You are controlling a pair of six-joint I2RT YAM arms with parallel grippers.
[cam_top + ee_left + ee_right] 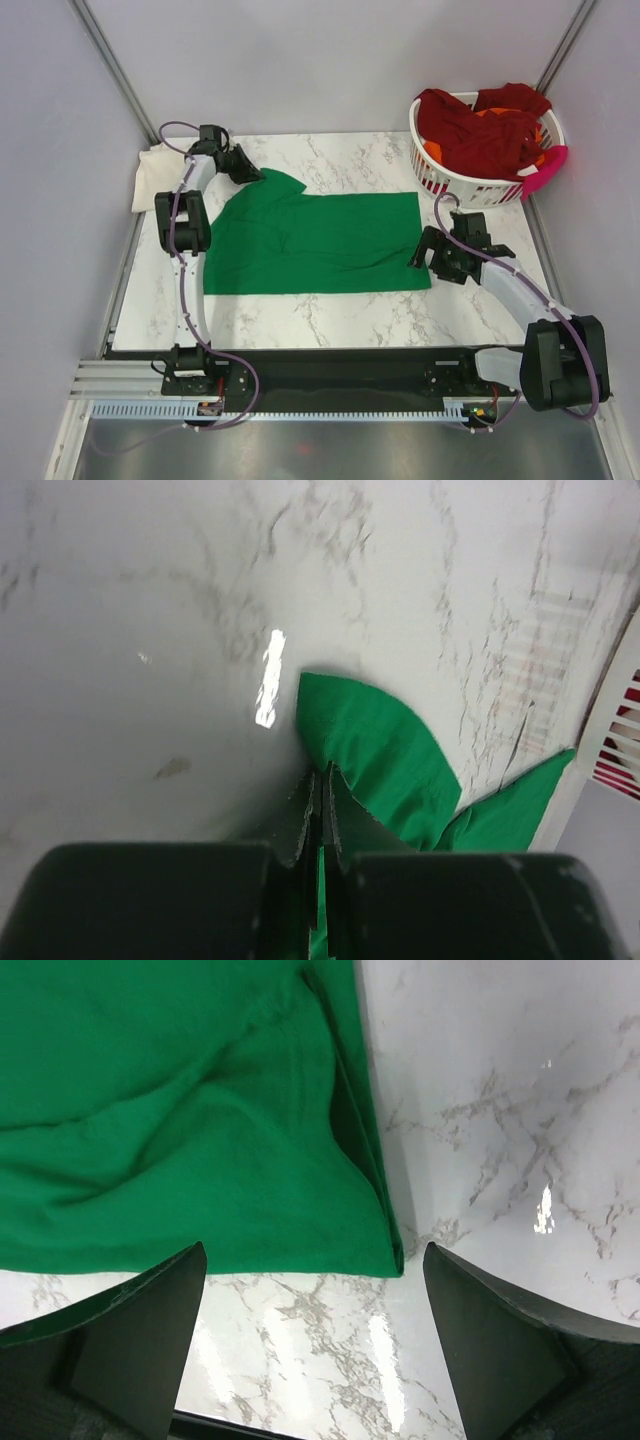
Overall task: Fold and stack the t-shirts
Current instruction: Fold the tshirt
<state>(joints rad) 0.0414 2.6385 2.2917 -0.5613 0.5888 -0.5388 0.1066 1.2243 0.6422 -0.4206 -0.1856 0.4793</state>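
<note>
Left pincer pinching one green t-shirt; right pincer agape.

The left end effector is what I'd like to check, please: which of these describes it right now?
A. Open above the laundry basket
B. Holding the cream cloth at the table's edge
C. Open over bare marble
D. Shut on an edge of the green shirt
D: in the left wrist view the left end effector has its fingers pressed together, with the green shirt pinched between them.
</note>
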